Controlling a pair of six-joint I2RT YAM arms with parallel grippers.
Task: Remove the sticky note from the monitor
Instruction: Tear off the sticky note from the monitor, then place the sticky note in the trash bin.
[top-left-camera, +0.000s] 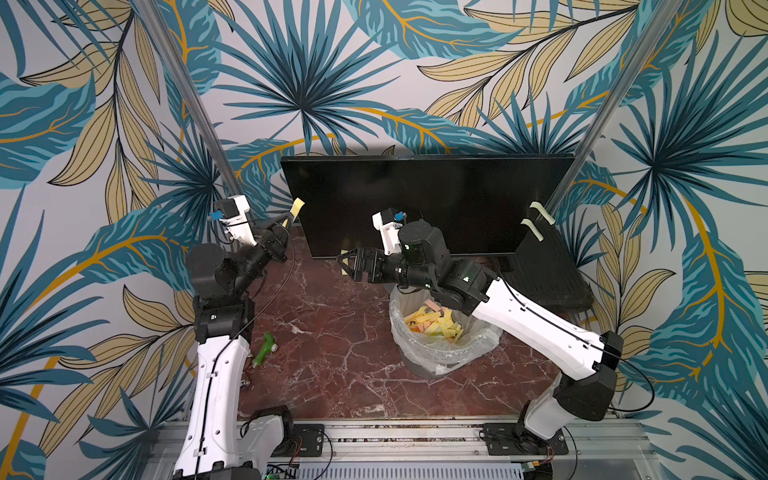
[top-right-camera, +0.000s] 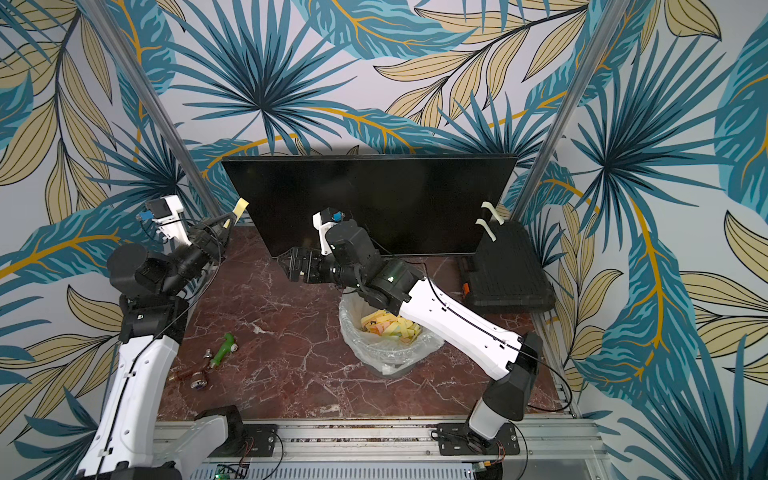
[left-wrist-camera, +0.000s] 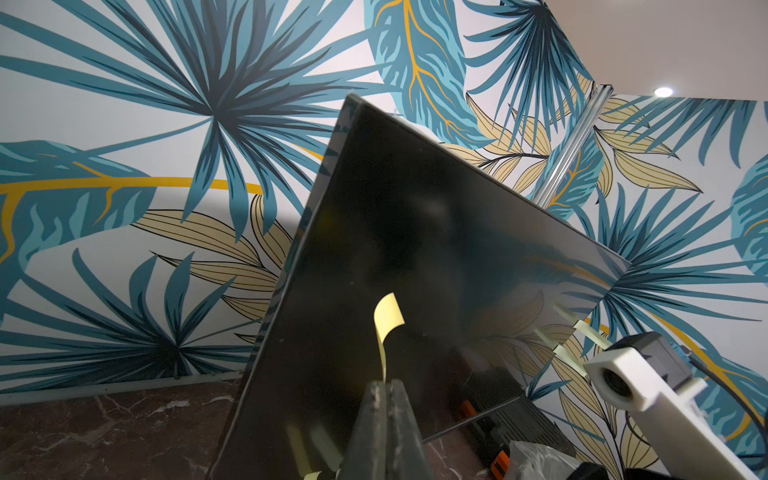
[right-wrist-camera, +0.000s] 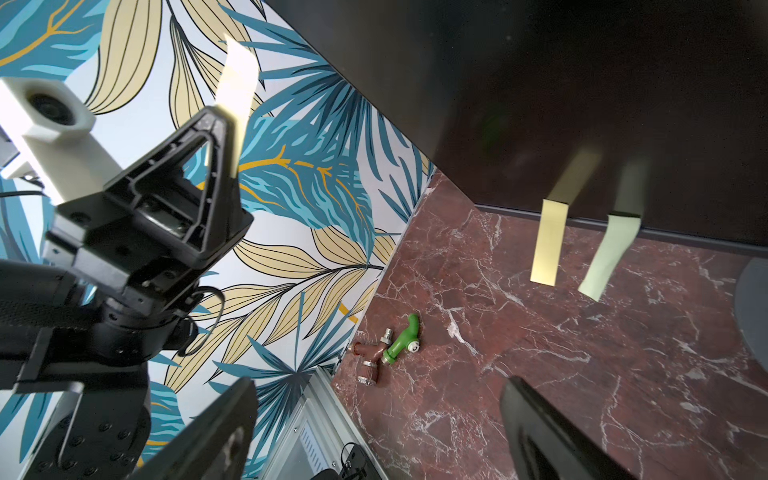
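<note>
We find walls papered in a pale grey print of large teal, tan and mustard-yellow leaves (top-left-camera: 374, 83), rising beyond the left claw (top-left-camera: 287, 217) and on both sides of it. Beneath the left claw and the right claw (top-left-camera: 341, 264) spreads a dark red marble-patterned desk (top-left-camera: 332, 332) veined in white. A slanting silver aluminium post (top-left-camera: 187, 91) comes down near the left claw; a second silver post (top-left-camera: 594, 120) stands well apart from the right claw. In the left wrist view a round white ceiling lamp (left-wrist-camera: 663, 92) glows in a plain beige ceiling (left-wrist-camera: 665, 41).
</note>
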